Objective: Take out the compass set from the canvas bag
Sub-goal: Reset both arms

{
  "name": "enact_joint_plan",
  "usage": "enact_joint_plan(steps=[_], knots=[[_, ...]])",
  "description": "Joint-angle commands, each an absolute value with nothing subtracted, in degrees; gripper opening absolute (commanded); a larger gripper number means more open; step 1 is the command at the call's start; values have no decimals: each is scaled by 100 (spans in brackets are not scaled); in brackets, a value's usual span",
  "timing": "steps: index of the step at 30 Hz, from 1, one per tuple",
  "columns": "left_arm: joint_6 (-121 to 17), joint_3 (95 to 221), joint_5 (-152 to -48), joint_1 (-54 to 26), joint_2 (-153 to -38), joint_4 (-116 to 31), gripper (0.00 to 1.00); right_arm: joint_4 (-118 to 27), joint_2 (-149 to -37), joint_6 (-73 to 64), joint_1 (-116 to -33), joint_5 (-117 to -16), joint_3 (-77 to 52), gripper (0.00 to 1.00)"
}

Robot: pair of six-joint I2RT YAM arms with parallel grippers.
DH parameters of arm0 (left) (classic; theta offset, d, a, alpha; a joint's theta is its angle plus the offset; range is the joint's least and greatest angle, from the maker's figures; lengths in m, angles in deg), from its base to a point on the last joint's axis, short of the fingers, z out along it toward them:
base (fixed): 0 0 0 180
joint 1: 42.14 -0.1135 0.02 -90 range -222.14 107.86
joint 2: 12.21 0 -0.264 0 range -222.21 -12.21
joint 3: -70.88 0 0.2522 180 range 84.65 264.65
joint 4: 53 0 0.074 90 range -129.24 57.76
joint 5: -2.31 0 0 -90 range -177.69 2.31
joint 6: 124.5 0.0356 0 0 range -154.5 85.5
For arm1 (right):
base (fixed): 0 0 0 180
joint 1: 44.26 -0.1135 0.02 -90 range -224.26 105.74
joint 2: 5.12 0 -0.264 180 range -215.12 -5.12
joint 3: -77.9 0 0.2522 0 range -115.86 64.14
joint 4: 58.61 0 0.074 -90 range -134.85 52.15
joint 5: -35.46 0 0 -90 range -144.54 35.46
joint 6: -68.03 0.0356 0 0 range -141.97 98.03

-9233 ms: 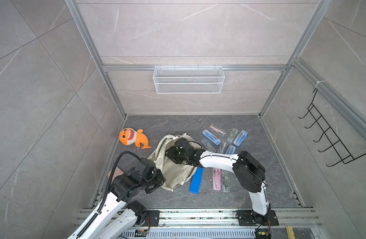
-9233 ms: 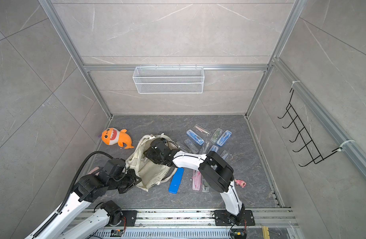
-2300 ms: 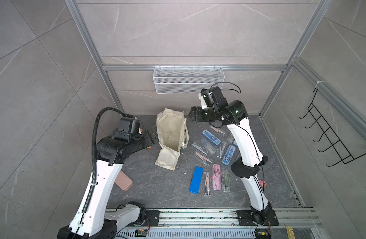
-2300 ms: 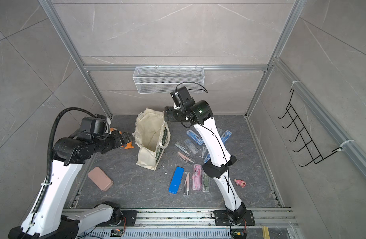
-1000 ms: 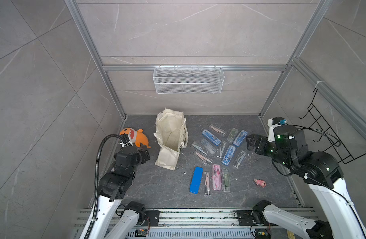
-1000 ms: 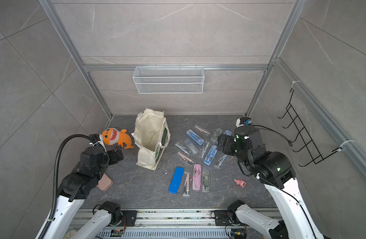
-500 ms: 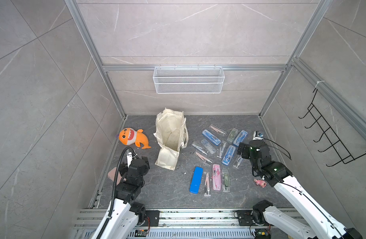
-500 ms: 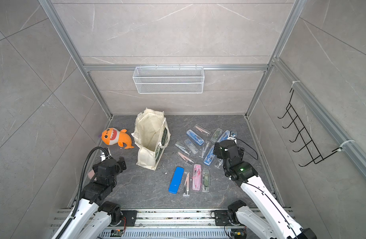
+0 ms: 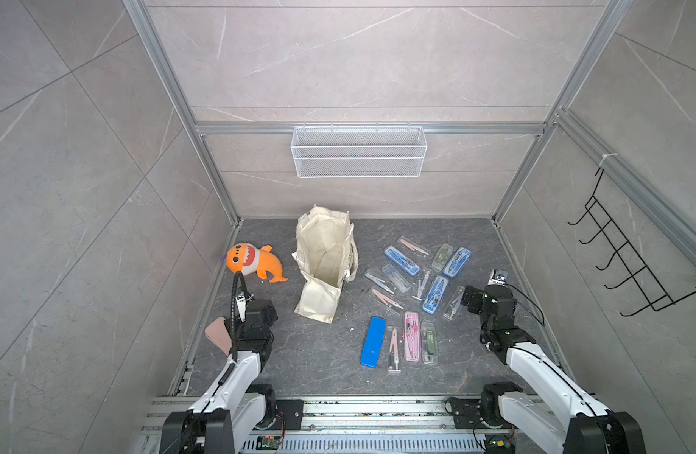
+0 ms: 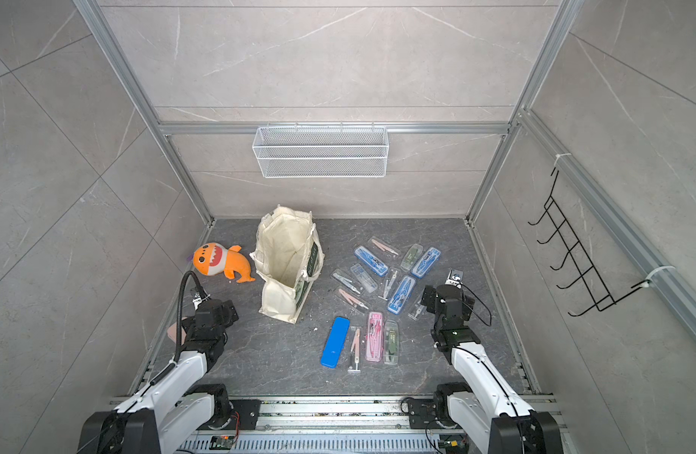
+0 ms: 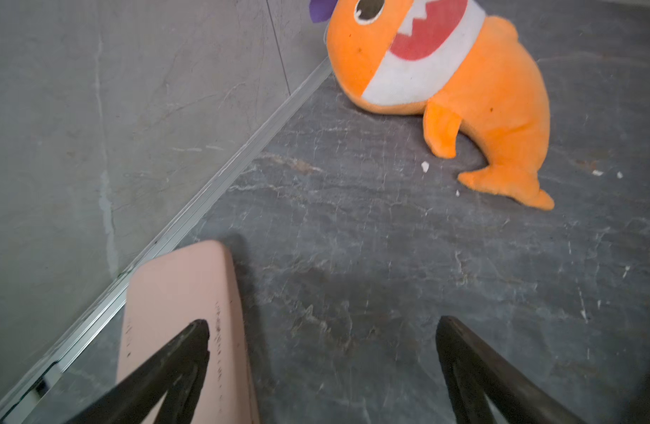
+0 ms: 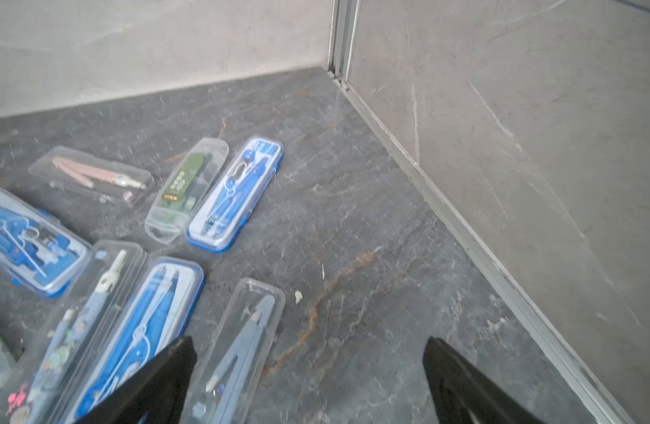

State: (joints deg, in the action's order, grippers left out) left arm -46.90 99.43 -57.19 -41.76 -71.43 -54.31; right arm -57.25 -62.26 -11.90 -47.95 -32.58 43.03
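Left claw [image 11: 321, 326]: 8 o'clock, jaws wide apart, empty; one finger in front of pink case [image 11: 180, 304].
Right claw [image 12: 308, 341]: 4 o'clock, jaws wide apart, nothing held.
Compass sets [image 9: 434, 295]: boxed, scattered on bench [image 9: 318, 361], 3 to 5 o'clock of the bag.
Canvas bag [image 9: 324, 259]: 12 o'clock by back wall, mouth gaping toward the camera, both claws well apart from it.
Shark plush [image 9: 252, 261]: 9 o'clock of the bag, not touching it.

Right claw [image 12: 308, 339] spread wide, empty, above floor [image 12: 352, 205]; boxed compass sets [image 12: 235, 191] lie alongside.
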Motion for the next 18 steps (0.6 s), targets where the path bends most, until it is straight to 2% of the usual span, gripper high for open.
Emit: enact_joint_plan(steps=[1,9,10,12,13,15,16,18], knots=[[-4411,10051,-6035,-4234,-7683,-7022,98,-7201,-6722,-1400,-4774,-3566,4462,100],[-3889,10128,-6667,-4249,-9202,-8987,99,-9724,-8396,-1564,-4701,-4177,4880,100],[-3821,10236,-6966,-4245,-9222,-8753,99,-9959,-8623,-1605,-4657,-4365,4899,100],[-3654,10124,-7304,-4249,-9607,-9318,99,-10353,-9115,-1819,-4656,-4817,4819,100],[-3570,10059,-7372,-4249,-9869,-9835,99,-10239,-9234,-1945,-4655,-5104,4628,100],[-3625,10296,-7412,-4244,-9711,-9046,99,-9281,-9106,-2044,-4656,-5343,4331,100],[-3620,10353,-7365,-4252,-9784,-9092,99,-9708,-9223,-2023,-4655,-5313,4412,100],[-3657,10439,-7305,-4245,-9817,-8945,99,-9305,-9105,-2041,-4655,-5301,4330,100]])
